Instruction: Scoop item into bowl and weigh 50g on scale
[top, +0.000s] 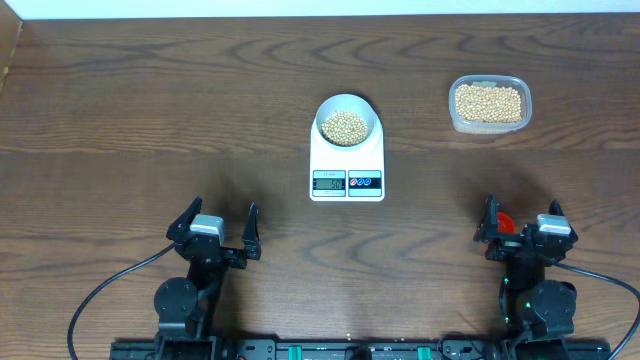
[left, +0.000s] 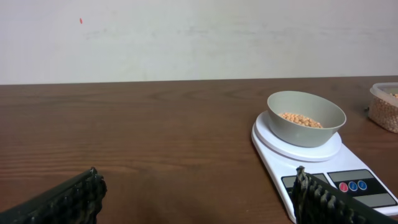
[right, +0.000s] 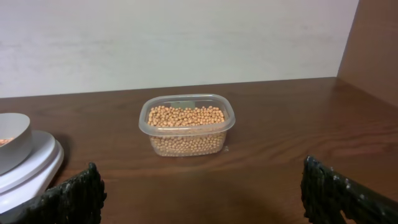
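The white scale (top: 347, 163) stands at the table's centre with its display toward me. The small pale bowl (top: 347, 102) sits on it and holds a layer of tan beans (top: 344, 127). The left wrist view shows the bowl (left: 306, 129) on the scale (left: 278, 155) at the right. My left gripper (top: 222, 210) (left: 198, 186) is open and empty near the front edge, left of the scale. My right gripper (top: 522, 208) (right: 200, 177) is open and empty at the front right. Bowl and scale (right: 32, 167) show at the left edge of the right wrist view.
A clear plastic tub (top: 489, 103) full of beans stands at the back right, straight ahead in the right wrist view (right: 186, 127). A small red thing (top: 505, 222) shows by the right gripper. A wooden side wall rises at the far right.
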